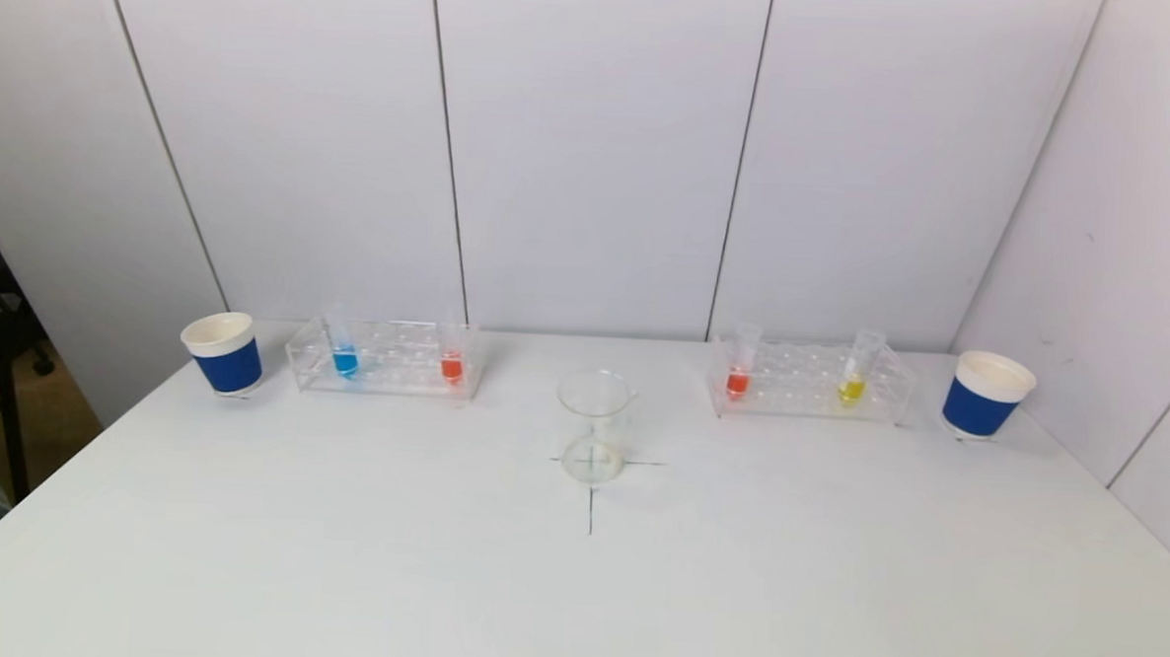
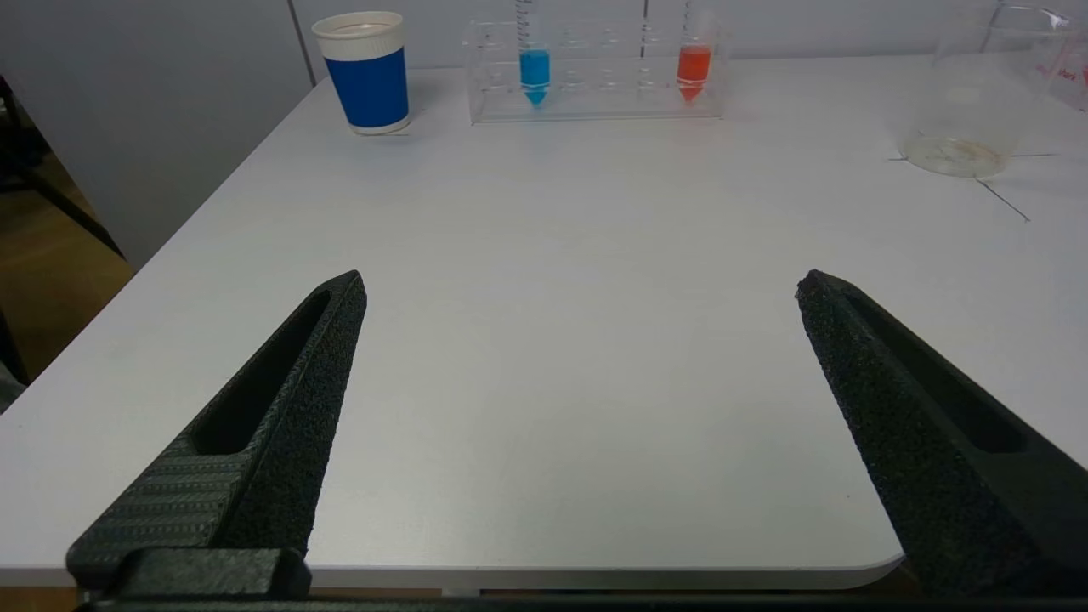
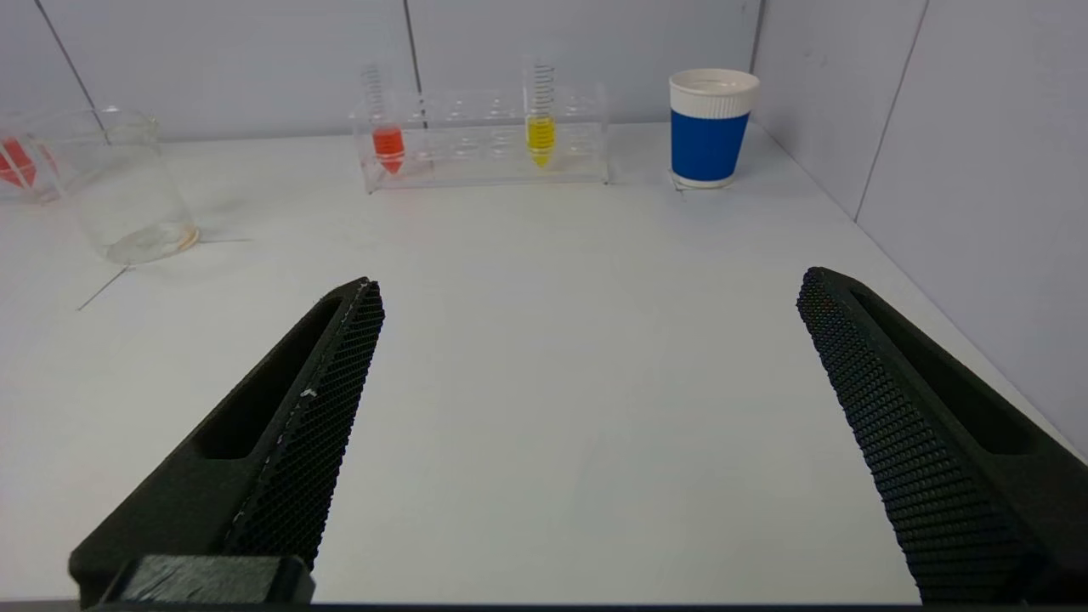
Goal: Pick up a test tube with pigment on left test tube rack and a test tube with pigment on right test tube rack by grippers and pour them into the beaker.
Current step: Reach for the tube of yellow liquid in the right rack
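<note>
A clear left test tube rack (image 1: 386,369) at the back left holds a blue-pigment tube (image 1: 344,357) and an orange-red tube (image 1: 451,364). The right test tube rack (image 1: 809,390) holds an orange-red tube (image 1: 738,380) and a yellow tube (image 1: 851,388). An empty glass beaker (image 1: 596,423) stands between them on a drawn cross. Neither arm shows in the head view. My left gripper (image 2: 580,285) is open over the table's near edge, far from its rack (image 2: 595,68). My right gripper (image 3: 586,285) is open too, well short of its rack (image 3: 484,140).
A blue-and-white paper cup (image 1: 224,352) stands left of the left rack, another (image 1: 985,393) right of the right rack. White wall panels close the back and right side. The table's left edge drops off to a floor with a chair.
</note>
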Robot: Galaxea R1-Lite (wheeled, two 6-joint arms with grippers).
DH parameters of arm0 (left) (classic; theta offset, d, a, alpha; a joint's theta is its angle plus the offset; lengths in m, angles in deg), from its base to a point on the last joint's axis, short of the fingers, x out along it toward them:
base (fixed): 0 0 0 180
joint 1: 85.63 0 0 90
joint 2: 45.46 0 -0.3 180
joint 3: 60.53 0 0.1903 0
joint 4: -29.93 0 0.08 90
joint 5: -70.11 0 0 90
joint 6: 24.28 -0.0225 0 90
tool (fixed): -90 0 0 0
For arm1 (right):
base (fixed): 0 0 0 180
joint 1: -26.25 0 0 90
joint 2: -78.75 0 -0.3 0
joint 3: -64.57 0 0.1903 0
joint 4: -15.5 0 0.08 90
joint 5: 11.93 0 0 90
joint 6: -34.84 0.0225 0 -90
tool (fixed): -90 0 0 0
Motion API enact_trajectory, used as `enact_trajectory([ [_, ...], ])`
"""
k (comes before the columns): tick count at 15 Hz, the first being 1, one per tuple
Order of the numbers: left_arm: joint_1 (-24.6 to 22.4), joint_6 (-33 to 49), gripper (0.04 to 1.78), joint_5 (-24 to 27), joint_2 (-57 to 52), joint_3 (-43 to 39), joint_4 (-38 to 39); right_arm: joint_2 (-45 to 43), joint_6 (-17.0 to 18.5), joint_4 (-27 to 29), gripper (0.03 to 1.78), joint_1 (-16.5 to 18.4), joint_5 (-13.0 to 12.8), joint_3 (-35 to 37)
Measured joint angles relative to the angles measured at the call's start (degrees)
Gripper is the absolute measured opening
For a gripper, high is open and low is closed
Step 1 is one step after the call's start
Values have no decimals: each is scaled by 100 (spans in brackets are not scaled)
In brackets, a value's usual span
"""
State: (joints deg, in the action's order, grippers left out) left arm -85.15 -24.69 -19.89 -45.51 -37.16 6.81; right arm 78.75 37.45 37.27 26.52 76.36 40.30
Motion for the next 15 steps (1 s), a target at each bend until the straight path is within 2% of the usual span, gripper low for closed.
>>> enact_trajectory([
  [3,2,0,177,0,0,0,0,0,-13,311,177,0,-7,-452],
  [7,2,-2,177,0,0,0,0,46,-22,1218,177,0,119,-1285],
  [11,2,0,177,0,0,0,0,451,-30,1236,177,0,182,-1897],
  [15,2,0,177,0,0,0,0,1179,-60,1193,177,0,473,-2459],
])
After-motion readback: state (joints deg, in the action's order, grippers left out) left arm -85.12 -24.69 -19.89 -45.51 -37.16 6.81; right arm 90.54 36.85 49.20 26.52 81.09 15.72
